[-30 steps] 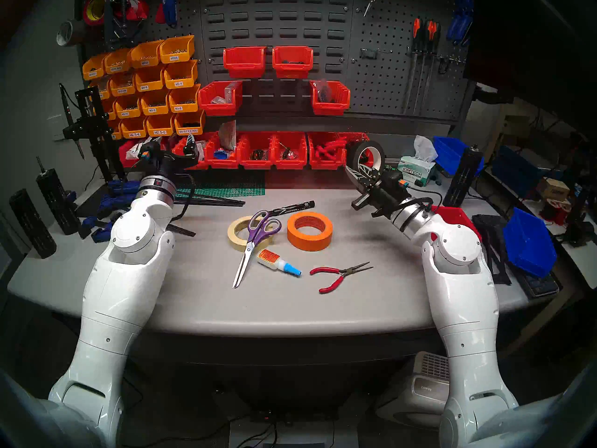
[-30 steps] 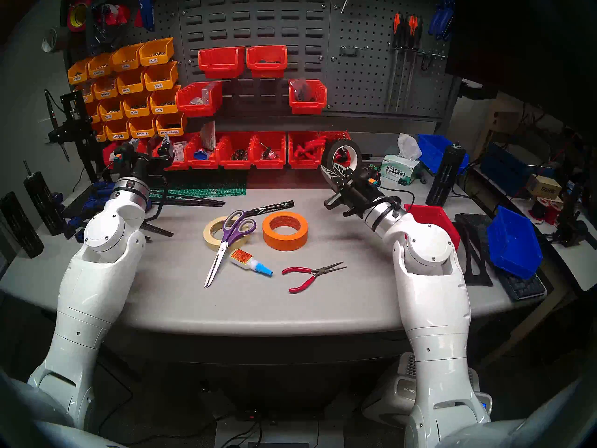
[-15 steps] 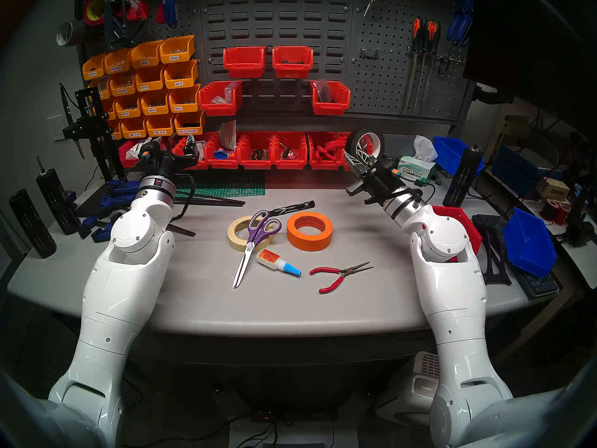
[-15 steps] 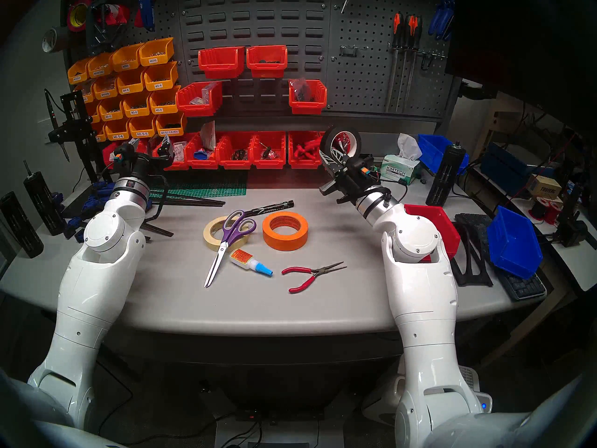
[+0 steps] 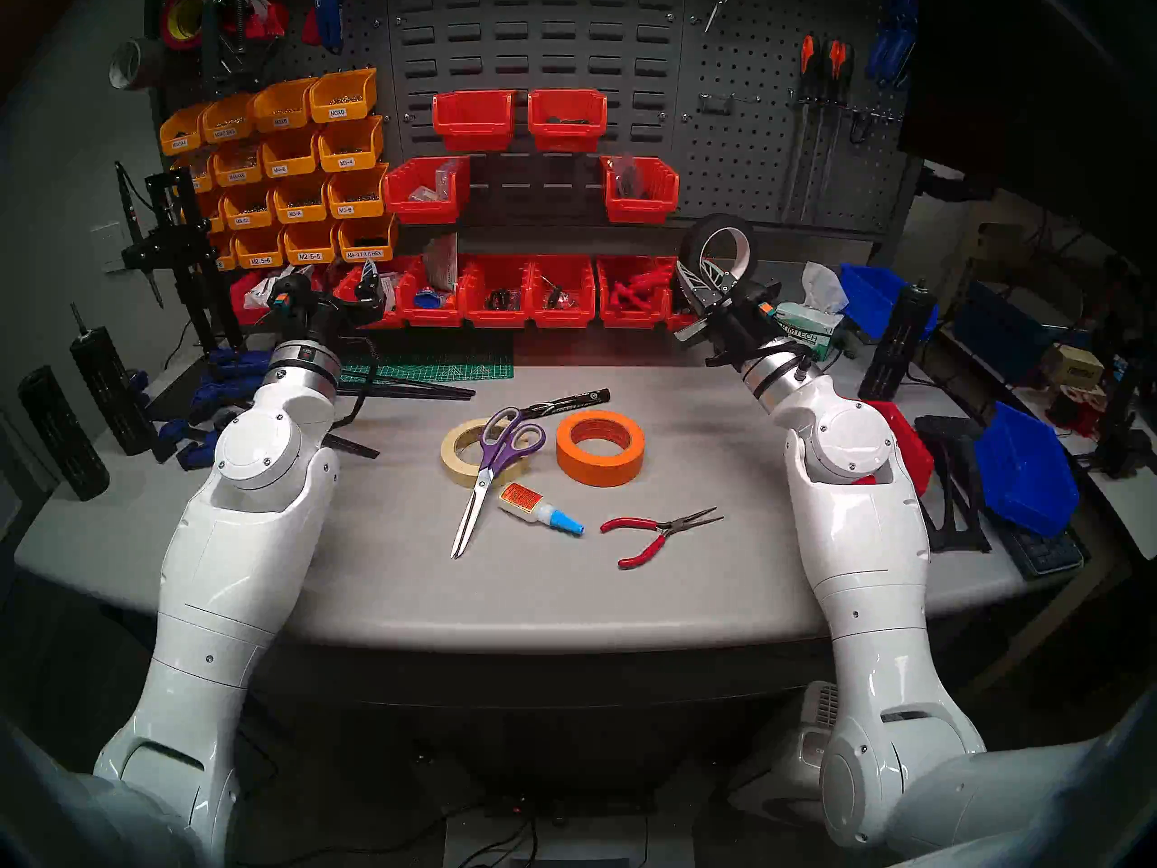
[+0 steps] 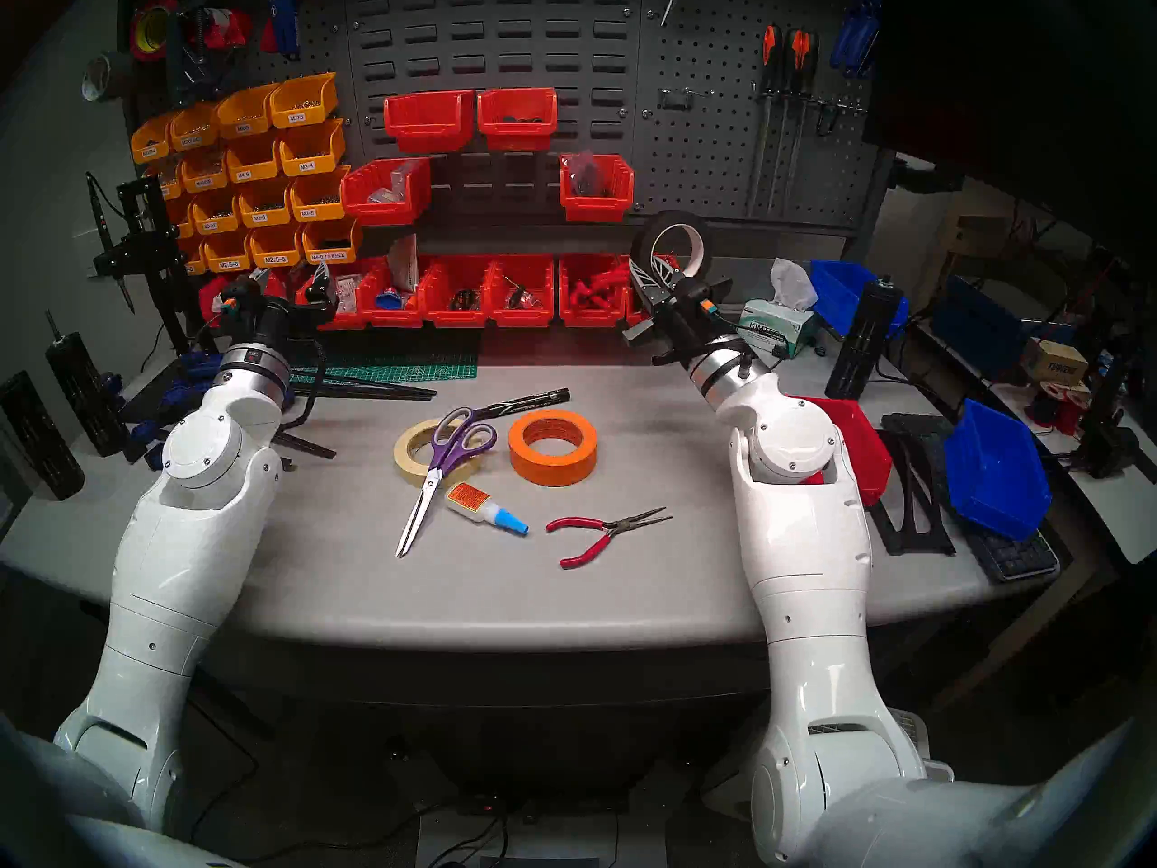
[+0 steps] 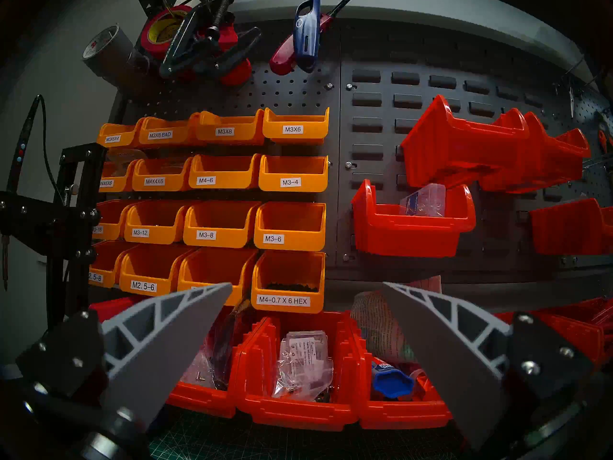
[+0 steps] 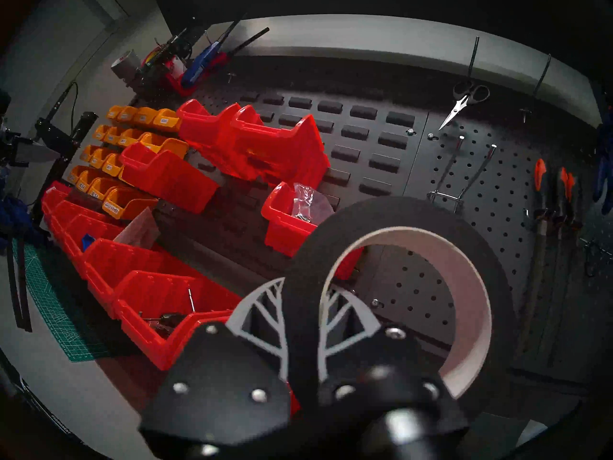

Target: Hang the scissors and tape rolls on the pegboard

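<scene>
We see right gripper clamped on black tape roll: one finger outside band, other inside white core, roll standing on edge above fingers. Roll raised off table, in front of pegboard, below its wire hooks. Left gripper wide apart, empty, facing orange bins at far left. Scissors flat mid-table, handles overlapping cream tape roll; orange tape roll just right of them, well apart from both grippers.

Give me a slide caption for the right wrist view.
Right gripper pinches a black tape roll before the dark grey pegboard.
</scene>
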